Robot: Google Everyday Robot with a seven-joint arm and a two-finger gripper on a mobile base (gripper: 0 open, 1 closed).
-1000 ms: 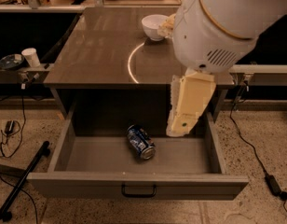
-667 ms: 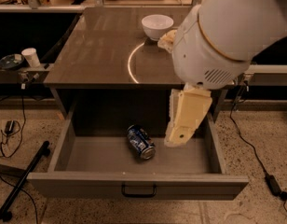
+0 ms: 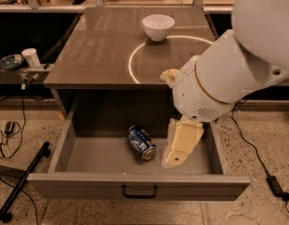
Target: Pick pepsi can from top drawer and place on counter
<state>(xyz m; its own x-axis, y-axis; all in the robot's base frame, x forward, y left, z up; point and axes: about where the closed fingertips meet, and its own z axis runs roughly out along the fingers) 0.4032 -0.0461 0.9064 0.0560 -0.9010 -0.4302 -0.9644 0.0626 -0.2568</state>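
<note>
A white bowl (image 3: 158, 26) stands upright, a white cup (image 3: 30, 57) far left, a black bar (image 3: 22, 182) on the floor

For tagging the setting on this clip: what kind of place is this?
Probably a lab or office test kitchen, not a home: a bare glossy counter over an open top drawer, with cables and a power brick on the speckled floor. The tool hangs over the drawer, beside the pepsi can.

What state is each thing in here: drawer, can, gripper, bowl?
top drawer: pulled open.
pepsi can: lying on its side on the drawer floor, not held.
gripper: lowered into the drawer, just right of the can, apart from it.
white bowl: upright on the far side of the counter.
</note>
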